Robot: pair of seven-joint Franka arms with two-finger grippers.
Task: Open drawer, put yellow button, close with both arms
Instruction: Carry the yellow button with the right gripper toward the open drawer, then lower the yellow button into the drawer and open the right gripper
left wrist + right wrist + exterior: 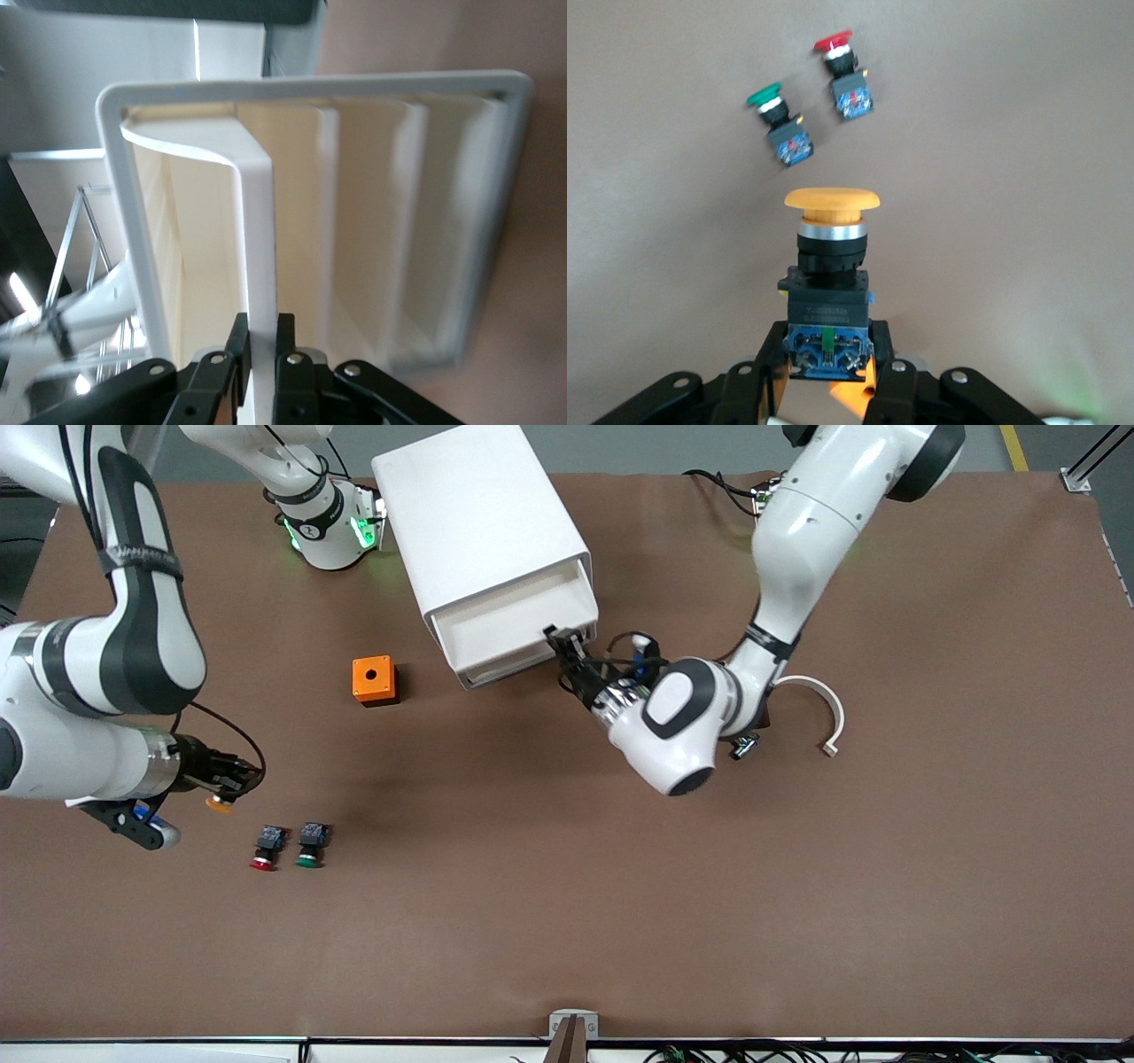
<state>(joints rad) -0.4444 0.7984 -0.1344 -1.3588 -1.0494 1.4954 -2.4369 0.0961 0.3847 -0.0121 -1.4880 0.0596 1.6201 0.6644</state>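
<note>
The white cabinet lies at the robots' side of the table. Its topmost drawer stands pulled out a short way, showing its cream inside. My left gripper is shut on the drawer's front lip; in the left wrist view its fingers pinch that white lip. My right gripper is shut on the yellow button near the right arm's end of the table. In the right wrist view the gripper grips the blue rear block, with the yellow cap pointing away.
A red-capped button and a green-capped button lie beside each other close to my right gripper; both show in the right wrist view, green on the left, red on the right. An orange box sits beside the cabinet. A white curved strip lies by the left arm.
</note>
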